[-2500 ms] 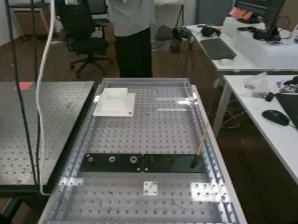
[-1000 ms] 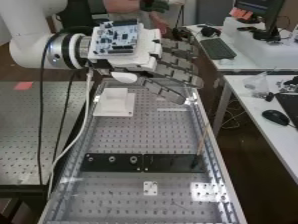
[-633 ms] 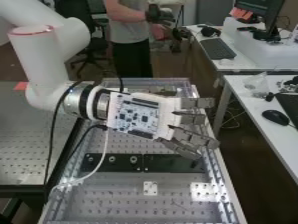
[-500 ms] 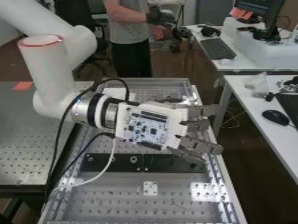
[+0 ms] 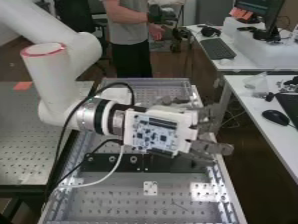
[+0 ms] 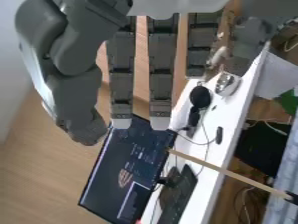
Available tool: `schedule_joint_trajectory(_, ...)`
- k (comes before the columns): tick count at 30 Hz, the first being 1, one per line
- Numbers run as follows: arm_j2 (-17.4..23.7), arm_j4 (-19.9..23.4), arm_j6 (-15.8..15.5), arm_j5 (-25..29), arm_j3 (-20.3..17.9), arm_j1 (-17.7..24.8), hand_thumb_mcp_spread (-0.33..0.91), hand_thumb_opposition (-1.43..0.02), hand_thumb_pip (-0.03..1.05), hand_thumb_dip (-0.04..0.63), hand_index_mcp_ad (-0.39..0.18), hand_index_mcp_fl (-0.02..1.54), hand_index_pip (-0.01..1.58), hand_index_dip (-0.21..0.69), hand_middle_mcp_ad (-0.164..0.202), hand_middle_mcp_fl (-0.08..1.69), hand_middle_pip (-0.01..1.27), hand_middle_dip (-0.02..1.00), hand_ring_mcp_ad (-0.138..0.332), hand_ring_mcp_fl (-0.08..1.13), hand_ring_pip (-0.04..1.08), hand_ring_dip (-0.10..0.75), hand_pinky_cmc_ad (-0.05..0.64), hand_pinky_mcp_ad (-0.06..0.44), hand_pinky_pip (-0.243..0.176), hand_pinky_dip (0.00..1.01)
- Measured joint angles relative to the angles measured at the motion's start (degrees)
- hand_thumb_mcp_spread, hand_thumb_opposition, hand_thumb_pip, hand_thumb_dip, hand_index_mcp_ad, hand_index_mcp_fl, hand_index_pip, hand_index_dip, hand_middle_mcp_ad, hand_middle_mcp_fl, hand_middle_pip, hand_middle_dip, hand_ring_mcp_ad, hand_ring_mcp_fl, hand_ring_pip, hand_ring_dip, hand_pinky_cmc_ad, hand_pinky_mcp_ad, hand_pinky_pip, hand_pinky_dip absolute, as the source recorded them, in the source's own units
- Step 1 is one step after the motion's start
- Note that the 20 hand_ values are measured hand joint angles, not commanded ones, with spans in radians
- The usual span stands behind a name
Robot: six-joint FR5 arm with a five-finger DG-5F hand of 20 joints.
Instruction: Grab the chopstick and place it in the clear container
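The hand (image 5: 211, 147) is over the bench's right side in the high view, a circuit board on its back, its fingers toward the right rail. It hides the spot where the chopstick stood. In the wrist view the hand (image 6: 161, 75) has its fingers extended, with nothing between them and the thumb. A thin, light wooden chopstick (image 6: 229, 174) slants there, apart from the fingertips, its lower end at a dark holder (image 6: 291, 198). I cannot make out a clear container.
A black plate (image 5: 100, 162) crosses the perforated bench (image 5: 120, 200). Behind the forearm is a white block (image 5: 118, 94), partly covered. Desks with a keyboard (image 5: 218, 48) and a mouse (image 5: 275, 117) stand along the right. Cables hang beside the arm.
The arm has come in from the upper left and brought the hand down over the bench, then nearer and rightward. The chopstick, visible before, is now behind the hand in the high view.
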Motion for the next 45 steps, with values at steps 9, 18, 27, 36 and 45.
schedule_joint_trajectory(9,-0.7,-0.4,-0.7,0.7,0.8,0.0,0.44,-0.82,0.54,0.340,-0.159,0.80,0.08,0.445,0.068,0.70,0.10,0.75,0.150,0.14,0.11,0.215,0.405,0.326,-0.075,0.15)
schedule_joint_trajectory(18,-4.2,-1.0,-0.3,1.1,4.0,-0.1,0.47,-0.82,0.54,0.340,-0.162,0.80,0.09,0.445,0.072,0.72,0.10,0.75,0.145,0.17,0.11,0.215,0.412,0.325,-0.075,0.15)
schedule_joint_trajectory(27,-5.9,-2.2,-0.7,0.8,4.7,-0.3,0.49,-0.82,0.54,0.340,-0.168,0.80,0.17,0.422,0.068,0.77,0.10,0.75,0.117,0.18,0.11,0.215,0.391,0.326,-0.075,0.15)
schedule_joint_trajectory(36,-7.0,-3.1,-0.3,0.3,4.2,0.4,0.48,-0.82,0.53,0.340,-0.168,0.78,0.18,0.410,0.072,0.82,0.10,0.77,0.115,0.21,0.11,0.216,0.398,0.328,-0.075,0.15)
schedule_joint_trajectory(45,-7.4,-2.0,1.4,2.1,3.8,1.3,0.52,-0.83,0.50,0.339,-0.175,0.76,0.18,0.410,0.068,0.81,0.10,0.79,0.117,0.21,0.11,0.250,0.396,0.326,-0.075,0.15)
